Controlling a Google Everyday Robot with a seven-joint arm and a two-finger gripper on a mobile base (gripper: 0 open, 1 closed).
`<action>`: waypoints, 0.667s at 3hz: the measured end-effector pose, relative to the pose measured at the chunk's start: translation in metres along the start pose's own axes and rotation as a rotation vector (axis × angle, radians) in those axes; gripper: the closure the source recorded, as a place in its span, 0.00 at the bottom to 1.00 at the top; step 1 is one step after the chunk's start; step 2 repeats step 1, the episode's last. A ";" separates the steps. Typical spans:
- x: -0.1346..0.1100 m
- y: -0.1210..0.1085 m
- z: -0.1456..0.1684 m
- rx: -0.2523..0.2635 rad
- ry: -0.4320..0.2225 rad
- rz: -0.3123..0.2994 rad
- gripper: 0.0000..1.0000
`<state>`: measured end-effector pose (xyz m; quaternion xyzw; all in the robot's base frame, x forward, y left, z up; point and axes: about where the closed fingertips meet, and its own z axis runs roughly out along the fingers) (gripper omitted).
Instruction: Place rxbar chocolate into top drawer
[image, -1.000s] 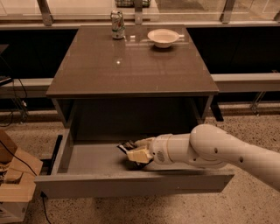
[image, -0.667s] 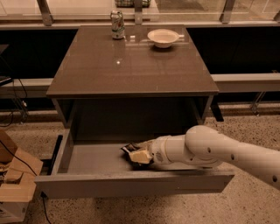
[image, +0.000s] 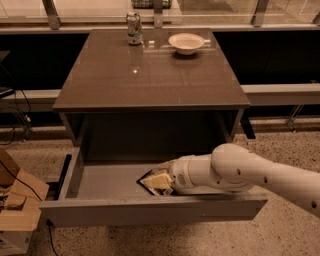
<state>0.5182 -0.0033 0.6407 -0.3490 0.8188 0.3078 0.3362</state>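
Observation:
The top drawer (image: 150, 212) of the grey-brown table (image: 150, 75) is pulled wide open. My white arm reaches in from the right, over the drawer's front panel. My gripper (image: 157, 181) is inside the drawer, just right of its middle and low over the floor. Its pale fingers (image: 159, 179) are opening around the rxbar chocolate (image: 144, 178). Only the bar's dark wrapper edge shows, at the left of the fingertips. The bar lies at or just above the drawer floor; I cannot tell if it touches.
A drink can (image: 133, 28) and a white bowl (image: 186, 43) stand at the back of the tabletop. A cardboard box (image: 15, 210) with cables sits on the floor at the left of the drawer. A railing and dark wall run behind the table.
The gripper with the bar has sunk slightly lower in the drawer, and the arm's elbow has shifted a little to the left. The drawer has not moved.

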 end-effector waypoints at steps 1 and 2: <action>0.000 0.001 0.001 -0.002 0.001 -0.001 0.00; 0.000 0.001 0.001 -0.002 0.001 -0.001 0.00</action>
